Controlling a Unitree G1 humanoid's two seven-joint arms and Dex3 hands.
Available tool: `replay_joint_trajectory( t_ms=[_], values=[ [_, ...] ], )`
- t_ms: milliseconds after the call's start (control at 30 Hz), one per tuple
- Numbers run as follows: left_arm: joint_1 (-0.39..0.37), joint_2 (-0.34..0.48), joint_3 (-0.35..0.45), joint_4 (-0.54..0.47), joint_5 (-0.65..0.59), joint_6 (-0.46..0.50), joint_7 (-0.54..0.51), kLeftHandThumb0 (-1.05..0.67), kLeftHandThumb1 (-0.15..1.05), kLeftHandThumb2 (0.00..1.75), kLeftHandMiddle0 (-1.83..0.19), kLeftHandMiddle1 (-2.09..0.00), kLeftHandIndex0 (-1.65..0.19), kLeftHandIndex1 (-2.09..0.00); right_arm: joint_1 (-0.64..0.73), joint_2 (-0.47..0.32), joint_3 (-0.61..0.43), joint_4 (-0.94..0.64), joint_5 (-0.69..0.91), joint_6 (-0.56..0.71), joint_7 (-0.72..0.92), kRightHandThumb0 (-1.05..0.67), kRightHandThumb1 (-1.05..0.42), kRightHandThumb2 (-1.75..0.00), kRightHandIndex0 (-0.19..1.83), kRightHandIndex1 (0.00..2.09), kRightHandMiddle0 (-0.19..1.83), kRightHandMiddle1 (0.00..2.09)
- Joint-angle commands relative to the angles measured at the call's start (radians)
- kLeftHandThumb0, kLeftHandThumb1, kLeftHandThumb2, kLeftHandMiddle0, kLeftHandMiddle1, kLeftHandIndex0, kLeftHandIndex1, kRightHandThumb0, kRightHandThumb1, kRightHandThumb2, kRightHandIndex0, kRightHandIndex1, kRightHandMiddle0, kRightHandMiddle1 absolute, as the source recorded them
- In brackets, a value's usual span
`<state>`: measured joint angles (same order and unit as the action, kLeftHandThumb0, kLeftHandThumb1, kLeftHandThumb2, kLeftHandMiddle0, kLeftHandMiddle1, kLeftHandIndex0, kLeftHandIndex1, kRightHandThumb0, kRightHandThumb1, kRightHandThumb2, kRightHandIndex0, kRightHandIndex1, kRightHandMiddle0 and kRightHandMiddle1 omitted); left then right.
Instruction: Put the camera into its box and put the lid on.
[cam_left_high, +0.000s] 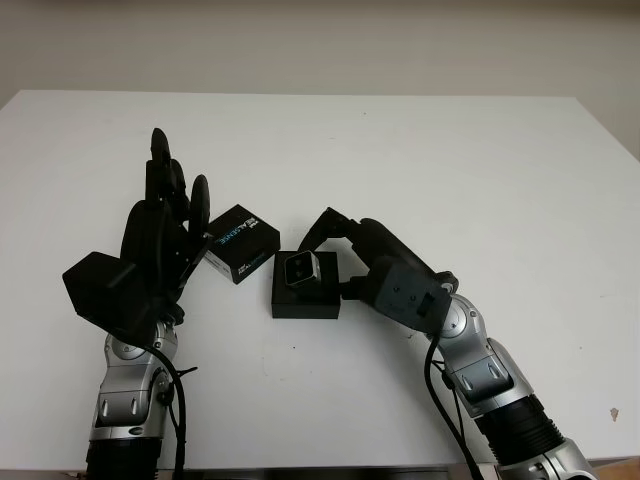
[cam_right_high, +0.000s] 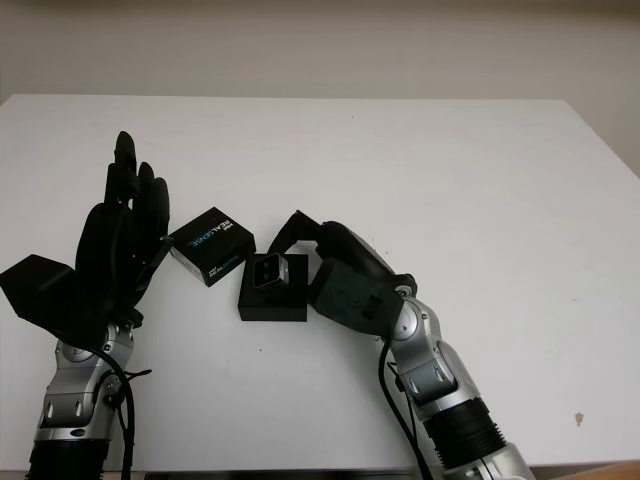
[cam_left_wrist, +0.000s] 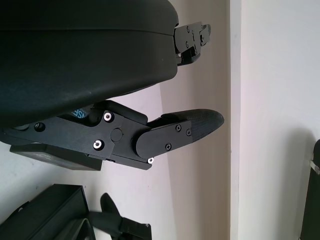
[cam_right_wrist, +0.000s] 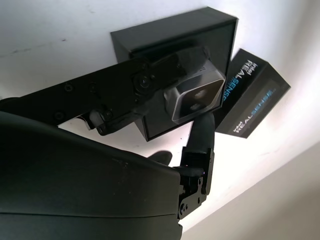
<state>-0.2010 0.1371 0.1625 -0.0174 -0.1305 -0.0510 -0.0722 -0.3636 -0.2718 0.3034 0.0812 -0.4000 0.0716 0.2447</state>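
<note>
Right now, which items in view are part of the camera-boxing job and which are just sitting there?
Part of the job:
- camera, being released by the right hand in the box
- box, open, black
- lid, on the table beside the box
- left hand, open, raised next to the lid

Just there:
- white table; nothing else on it

I've got a plain white worktop (cam_left_high: 480, 180) across most of the head views, far edge straight against a pale grey-beige wall (cam_left_high: 320, 40). One tiny dark speck (cam_left_high: 611, 411) on the surface near the right front corner.
</note>
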Motion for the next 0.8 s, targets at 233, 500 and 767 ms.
replay_joint_trajectory(
  t_ms=[233, 500, 767],
  values=[
    [0.010, 0.002, 0.003, -0.024, -0.004, 0.005, -0.001, -0.51, 1.05, 0.59, 0.19, -0.05, 0.19, 0.00, 0.027, -0.051, -0.001, -0.073, -0.024, -0.015, 0.036, -0.47, -0.96, -0.06, 0.12, 0.07, 0.28, 0.30],
    [0.015, 0.004, 0.001, -0.028, 0.004, 0.006, 0.000, -0.48, 1.05, 0.62, 0.19, -0.05, 0.19, -0.01, 0.038, -0.058, 0.003, -0.093, -0.022, -0.029, 0.061, -0.47, -0.96, -0.05, 0.11, 0.06, 0.29, 0.25],
    [0.014, 0.003, 0.005, -0.021, 0.000, -0.002, -0.004, -0.49, 1.05, 0.61, 0.19, -0.04, 0.19, 0.00, 0.056, -0.073, -0.010, -0.148, -0.023, -0.067, 0.066, -0.55, -1.00, -0.07, 0.07, 0.04, 0.22, 0.17]
  ],
)
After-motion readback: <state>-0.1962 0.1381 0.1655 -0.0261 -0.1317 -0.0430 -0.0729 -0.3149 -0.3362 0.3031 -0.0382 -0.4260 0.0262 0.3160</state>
